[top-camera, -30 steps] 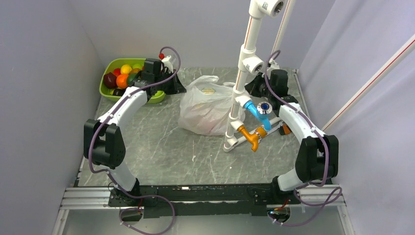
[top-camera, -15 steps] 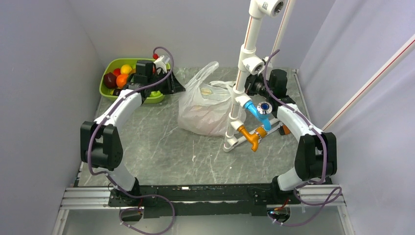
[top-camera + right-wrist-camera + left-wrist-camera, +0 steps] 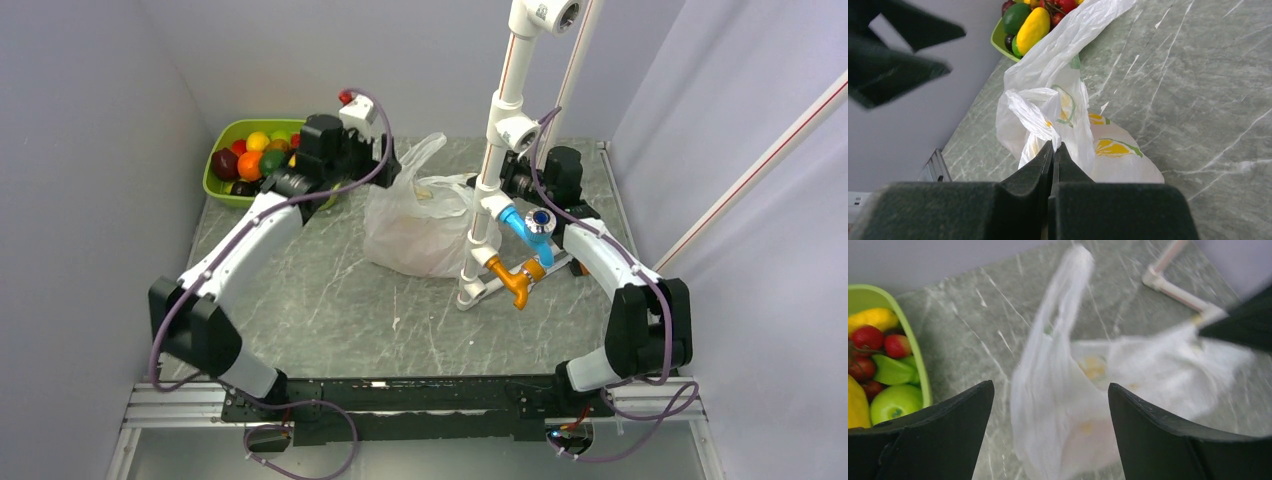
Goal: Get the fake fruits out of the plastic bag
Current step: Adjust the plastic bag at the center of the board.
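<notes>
The plastic bag [image 3: 415,228] lies mid-table, white with lemon prints [image 3: 1113,147]. My right gripper [image 3: 1054,146] is shut on its right handle and holds it up; from above the right gripper [image 3: 505,182] sits partly behind a white pipe. The bag's left handle [image 3: 1060,315] stands upright. My left gripper [image 3: 1050,385] hangs open just above it, touching nothing; from above the left gripper [image 3: 383,155] is at the bag's left edge. Fake fruits inside the bag are hidden; only a faint pink and yellow tint [image 3: 1088,427] shows through the film.
A lime-green tray [image 3: 222,135] at the back left holds several fruits, among them a yellow one [image 3: 1033,30] and a green one [image 3: 895,402]. A white pipe stand [image 3: 480,245] with blue and orange fittings rises right of the bag. Grey walls close both sides.
My left gripper was shut at the bag's left edge; it has opened and risen above the bag's left handle. The right gripper pulled its handle up, so the bag's mouth stands taller.
</notes>
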You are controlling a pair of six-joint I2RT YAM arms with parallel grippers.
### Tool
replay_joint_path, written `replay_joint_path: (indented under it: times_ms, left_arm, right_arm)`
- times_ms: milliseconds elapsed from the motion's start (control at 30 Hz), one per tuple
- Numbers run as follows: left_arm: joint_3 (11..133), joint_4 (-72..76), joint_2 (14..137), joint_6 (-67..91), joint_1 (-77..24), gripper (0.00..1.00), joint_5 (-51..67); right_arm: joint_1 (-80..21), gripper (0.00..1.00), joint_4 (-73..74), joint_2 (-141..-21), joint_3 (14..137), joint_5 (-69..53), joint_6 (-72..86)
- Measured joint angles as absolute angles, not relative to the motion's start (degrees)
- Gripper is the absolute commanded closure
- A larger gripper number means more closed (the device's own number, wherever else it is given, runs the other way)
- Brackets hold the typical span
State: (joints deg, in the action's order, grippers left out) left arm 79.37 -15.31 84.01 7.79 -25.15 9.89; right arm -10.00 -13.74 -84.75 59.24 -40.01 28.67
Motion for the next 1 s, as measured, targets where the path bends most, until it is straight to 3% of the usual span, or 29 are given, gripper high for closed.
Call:
replay_joint_path:
  times_ms: [267,600,800,867,933,1000]
  left_arm:
    - [101.8,-17.1,105.3,7.9,-28.3,0.01,-3.6]
    - [110.1,-18.0,118.0,6.4,-33.5,0.04,-2.1]
    - [114.5,-20.2,119.4,4.7,-33.3,0.58,1.2]
    - [116.7,-21.1,119.9,4.4,-33.1,0.87,1.1]
    - [117.0,-21.8,119.3,3.5,-32.9,0.97,1.0]
    - [115.1,-21.7,117.6,2.4,-32.8,1.00,0.9]
  right_arm:
    - [-10.4,1.00,-13.2,-80.4,58.0,-38.5,25.8]
    - [-10.4,1.00,-13.2,-79.5,56.5,-38.0,25.5]
    - [-10.4,1.00,-13.1,-79.5,56.5,-37.9,25.5]
    - [-10.4,0.99,-13.0,-79.5,56.5,-37.4,25.5]
    - [-10.4,0.98,-12.2,-79.5,56.5,-35.9,25.3]
    - [-10.5,0.91,-10.4,-79.5,56.5,-32.9,25.0]
